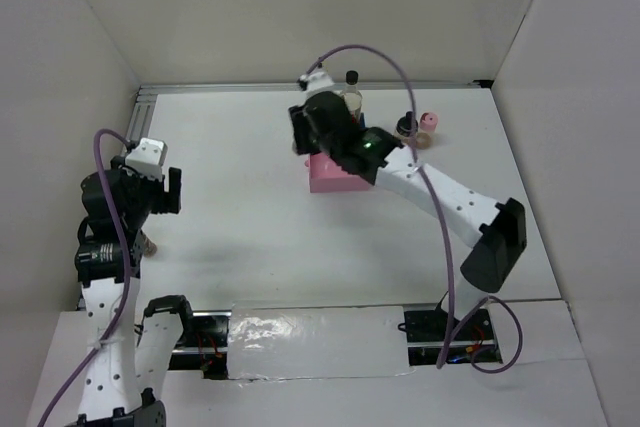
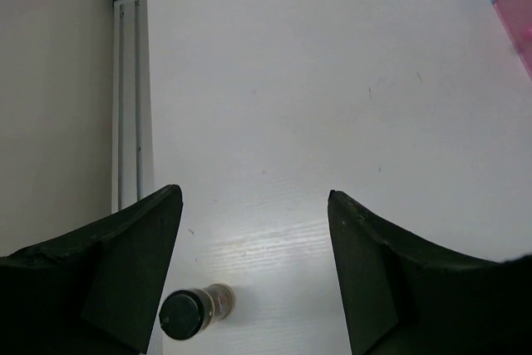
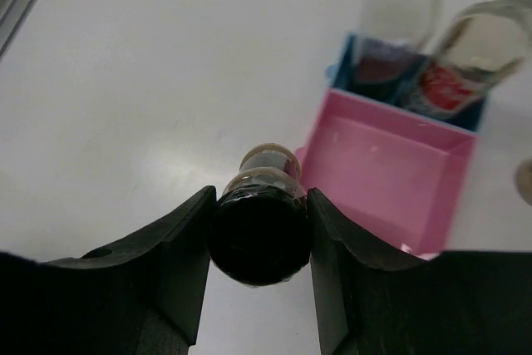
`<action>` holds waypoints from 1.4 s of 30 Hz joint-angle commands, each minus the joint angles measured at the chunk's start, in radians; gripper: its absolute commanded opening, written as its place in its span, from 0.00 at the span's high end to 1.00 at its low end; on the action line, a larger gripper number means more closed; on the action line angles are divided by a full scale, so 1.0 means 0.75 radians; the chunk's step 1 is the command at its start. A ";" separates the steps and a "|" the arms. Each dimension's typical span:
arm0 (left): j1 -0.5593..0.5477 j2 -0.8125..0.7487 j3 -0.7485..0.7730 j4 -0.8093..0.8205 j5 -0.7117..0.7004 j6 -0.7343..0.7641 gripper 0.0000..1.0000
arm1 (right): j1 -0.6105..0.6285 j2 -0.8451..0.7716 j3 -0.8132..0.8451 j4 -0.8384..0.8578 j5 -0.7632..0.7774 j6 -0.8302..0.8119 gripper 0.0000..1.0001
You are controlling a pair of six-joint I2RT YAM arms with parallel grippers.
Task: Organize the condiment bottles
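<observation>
My right gripper (image 3: 259, 197) is shut on the black lid of a small spice jar (image 3: 259, 239), which is held up in the air near the pink tray (image 3: 391, 164). Two tall clear bottles stand in the blue tray (image 3: 342, 62) behind it: one plain (image 3: 399, 14), one with a red label (image 3: 478, 56). In the top view a dark-lidded jar (image 1: 408, 127) and a pink-capped shaker (image 1: 430, 120) stand right of the trays. My left gripper (image 2: 253, 197) is open with nothing between its fingers. Another dark-lidded spice jar (image 2: 193, 312) stands by its left finger.
A metal rail (image 2: 129, 81) runs along the table's left edge beside the wall. The pink tray (image 1: 335, 177) sits mid-table at the back, partly under my right arm (image 1: 440, 197). White walls close the table on three sides.
</observation>
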 commanded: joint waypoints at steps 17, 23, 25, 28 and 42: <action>0.010 0.384 0.187 0.304 0.212 -0.032 0.15 | -0.444 0.248 -0.051 0.135 0.031 0.043 1.00; 0.014 0.423 0.199 0.332 0.277 -0.032 0.15 | -0.503 0.287 -0.169 0.276 0.004 0.094 1.00; 0.014 0.433 0.207 0.341 0.293 -0.030 0.15 | -0.509 0.319 -0.153 0.284 -0.022 0.092 1.00; 0.014 0.439 0.209 0.349 0.289 -0.025 0.14 | -0.507 0.364 -0.116 0.289 -0.023 0.080 1.00; 0.020 0.421 0.179 0.363 0.293 -0.023 0.13 | -0.530 0.454 -0.079 0.317 -0.002 0.090 0.74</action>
